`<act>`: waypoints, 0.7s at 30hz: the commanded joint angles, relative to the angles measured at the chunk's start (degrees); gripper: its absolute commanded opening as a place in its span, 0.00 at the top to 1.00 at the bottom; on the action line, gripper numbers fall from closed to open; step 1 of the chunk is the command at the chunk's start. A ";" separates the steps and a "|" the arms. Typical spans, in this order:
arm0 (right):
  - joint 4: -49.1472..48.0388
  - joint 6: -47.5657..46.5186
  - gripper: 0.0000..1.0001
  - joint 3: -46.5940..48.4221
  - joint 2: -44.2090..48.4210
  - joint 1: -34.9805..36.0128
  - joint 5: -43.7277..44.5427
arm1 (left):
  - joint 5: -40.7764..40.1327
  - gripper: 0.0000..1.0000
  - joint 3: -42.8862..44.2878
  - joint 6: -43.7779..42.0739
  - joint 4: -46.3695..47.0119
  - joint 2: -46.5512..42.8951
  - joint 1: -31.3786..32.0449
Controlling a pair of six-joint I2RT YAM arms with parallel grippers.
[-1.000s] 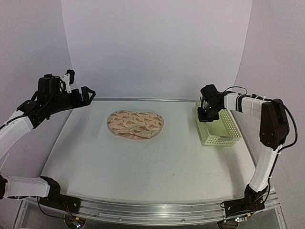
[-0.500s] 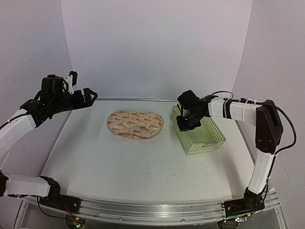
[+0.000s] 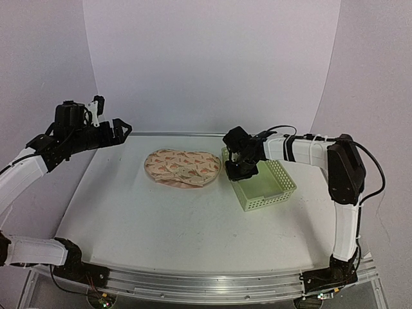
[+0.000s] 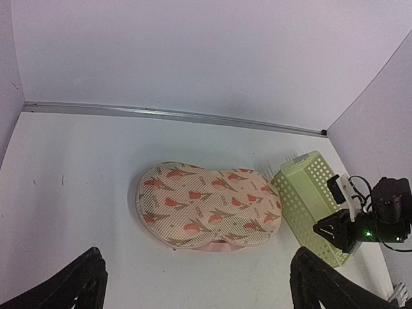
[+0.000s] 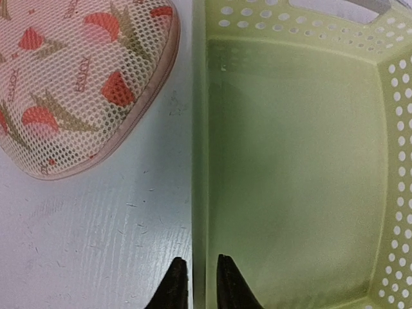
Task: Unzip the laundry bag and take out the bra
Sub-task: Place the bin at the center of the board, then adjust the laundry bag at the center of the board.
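Right gripper (image 5: pixel 199 259), barely parted astride the basket (image 3: pixel 267 200) wall, has dragged it beside the laundry bag (image 3: pixel 183 167).

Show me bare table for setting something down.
Free: white table between its near edge and the beige-pink leaf-print fabric laundry bag, and left of it. Crowded: the narrow gap between bag and pale green plastic mesh basket, at the right gripper.

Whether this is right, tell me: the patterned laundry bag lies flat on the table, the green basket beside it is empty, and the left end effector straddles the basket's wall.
Wrong arm: the right wrist view shows the right end effector straddling the wall of the basket; the left end effector hangs open. The laundry bag lies flat on the table, and the basket is empty.
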State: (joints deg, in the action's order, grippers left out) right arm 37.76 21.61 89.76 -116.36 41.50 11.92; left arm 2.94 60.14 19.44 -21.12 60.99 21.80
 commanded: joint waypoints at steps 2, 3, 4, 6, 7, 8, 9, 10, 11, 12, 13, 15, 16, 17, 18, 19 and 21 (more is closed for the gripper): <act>0.39 1.19 0.72 3.84 0.46 0.64 1.95 | 0.33 0.00 -0.70 -0.85 1.00 -2.13 0.09; 0.75 1.23 0.68 4.28 0.72 0.71 2.06 | 0.24 0.00 -0.71 -0.89 1.07 -2.25 0.08; 1.08 1.18 0.66 4.75 1.00 0.76 2.09 | 0.22 0.00 -0.72 -0.96 1.03 -2.38 0.08; 1.64 1.11 0.62 5.60 1.91 0.94 2.08 | 0.22 0.00 -0.79 -1.07 1.00 -2.74 0.08; 1.73 0.97 0.60 6.08 2.45 1.03 1.99 | 0.22 0.00 -0.77 -0.95 1.00 -2.92 0.10; 1.77 0.69 0.59 6.43 3.20 1.11 1.80 | 0.35 0.00 -0.74 -0.54 0.89 -3.10 0.09; 1.79 0.39 0.57 6.86 3.76 1.24 1.66 | 0.77 0.00 -0.85 0.09 0.83 -3.25 0.08; 1.79 -0.02 0.54 7.41 4.33 1.22 1.34 | 1.64 0.00 -1.25 1.22 0.82 -3.43 0.08; 1.79 -0.53 0.52 8.14 4.66 1.22 1.02 | 2.50 0.00 -1.81 2.82 1.05 -3.55 0.08; 1.86 -1.11 0.50 9.01 4.79 1.22 0.74 | 3.11 0.00 -2.64 4.86 1.42 -3.55 0.08; 1.92 -1.61 0.48 10.16 4.82 1.22 0.37 | 3.63 0.00 -3.32 7.13 1.63 -3.27 0.08; 2.04 -2.12 0.46 12.40 4.82 1.22 -0.20 | 4.16 0.00 -4.87 12.40 1.70 -2.11 0.18; 2.13 -2.24 0.45 13.50 4.82 1.22 -0.75 | 4.44 0.00 -5.74 15.50 1.94 -1.39 0.17; 2.14 -2.27 0.44 14.33 4.82 1.22 -1.41 | 5.00 0.00 -6.82 18.50 2.51 -0.42 0.21; 2.14 -2.23 0.43 15.06 4.89 1.22 -2.29 | 5.44 0.00 -7.80 21.41 3.11 0.43 0.18; 2.14 -2.07 0.43 15.55 5.02 1.22 -2.95 | 5.90 0.00 -8.78 23.46 3.77 1.45 0.17; 2.19 -1.88 0.42 16.10 5.52 1.22 -4.41 | 6.04 0.00 -10.28 26.15 5.68 3.28 0.17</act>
State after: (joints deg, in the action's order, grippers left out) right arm 40.49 20.21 102.41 -115.46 42.44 10.59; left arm 6.98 52.56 34.89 -19.73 60.95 21.80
